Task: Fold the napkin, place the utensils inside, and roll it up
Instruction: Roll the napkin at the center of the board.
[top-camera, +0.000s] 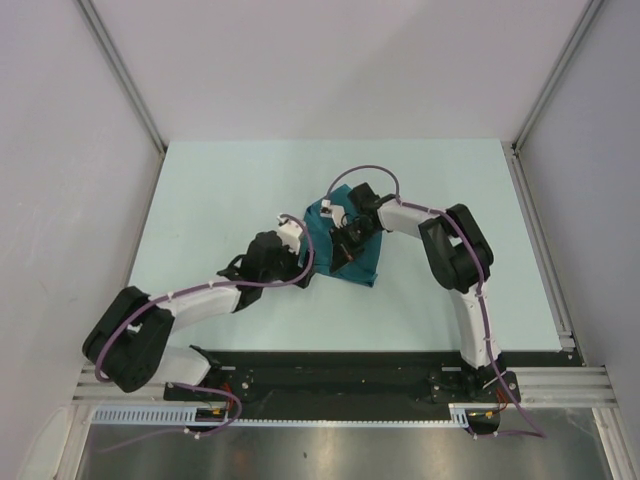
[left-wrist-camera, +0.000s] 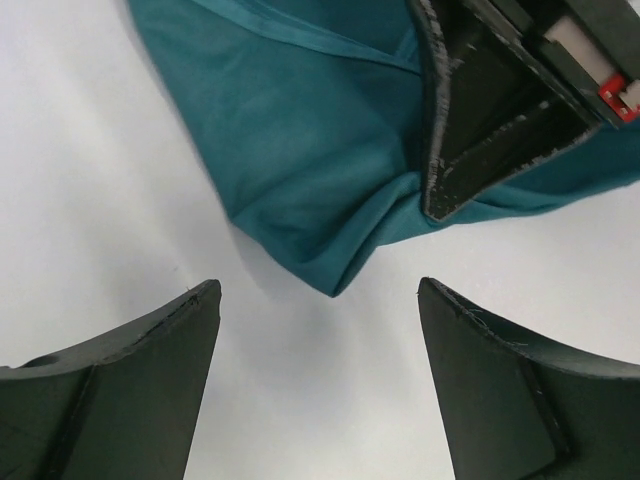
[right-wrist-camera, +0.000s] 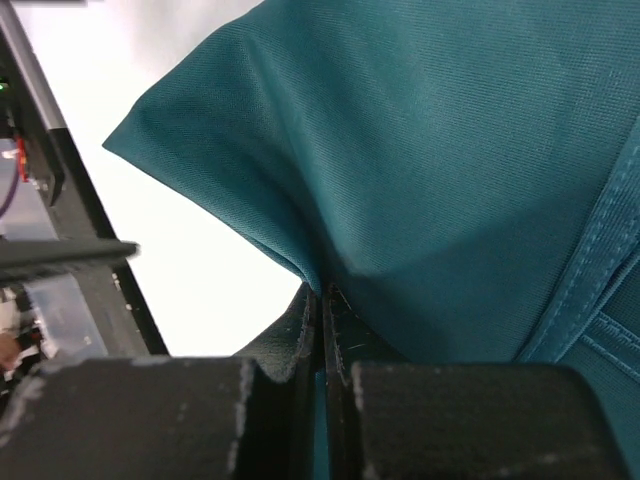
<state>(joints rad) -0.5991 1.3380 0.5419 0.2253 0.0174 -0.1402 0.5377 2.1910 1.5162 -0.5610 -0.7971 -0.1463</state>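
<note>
From above, the right gripper (top-camera: 350, 243) is covering the napkin's (top-camera: 368, 265) middle. In the left wrist view, the napkin is running off the top and right edges. In the right wrist view, it is hiding the very ends of the fingertips (right-wrist-camera: 290, 340).

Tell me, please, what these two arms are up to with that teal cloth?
The right tool is shut on a fold of the teal napkin, which lies bunched near the middle of the table. The left tool stands open just short of the napkin's nearest corner, touching nothing. No fork shows in any view.
</note>
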